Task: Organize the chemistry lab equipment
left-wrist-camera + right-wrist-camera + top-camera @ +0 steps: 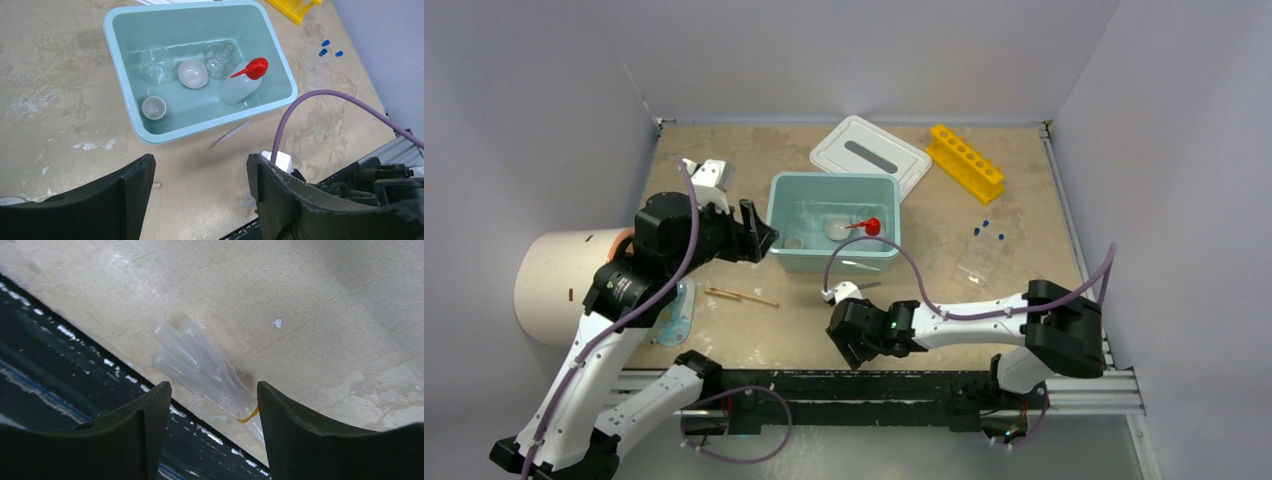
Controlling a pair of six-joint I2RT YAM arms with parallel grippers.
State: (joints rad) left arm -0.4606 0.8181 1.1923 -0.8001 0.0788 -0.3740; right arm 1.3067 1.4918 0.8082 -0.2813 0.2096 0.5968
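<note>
A teal tub (126, 70) holds a clear squeeze bottle with a red nozzle (242, 82), two tiny white bowls (192, 73) (153, 107) and two clear glass vessels (156, 64). My left gripper (200, 175) hovers open and empty over bare table just in front of the tub, at the tub's left in the top view (759, 235). Metal tweezers (230, 134) lie by the tub's near wall. Wooden sticks (742, 295) rest on the table. My right gripper (214, 400) stands open low over a banded bundle of clear tubes (200, 362) at the table's near edge.
A white lid (871, 155) and a yellow rack (965, 160) sit behind the tub. Tiny blue pieces (986, 228) and a clear plastic item (979, 262) lie to the right. A cream cylinder (554, 285) stands at the far left. The black rail (60, 370) borders the edge.
</note>
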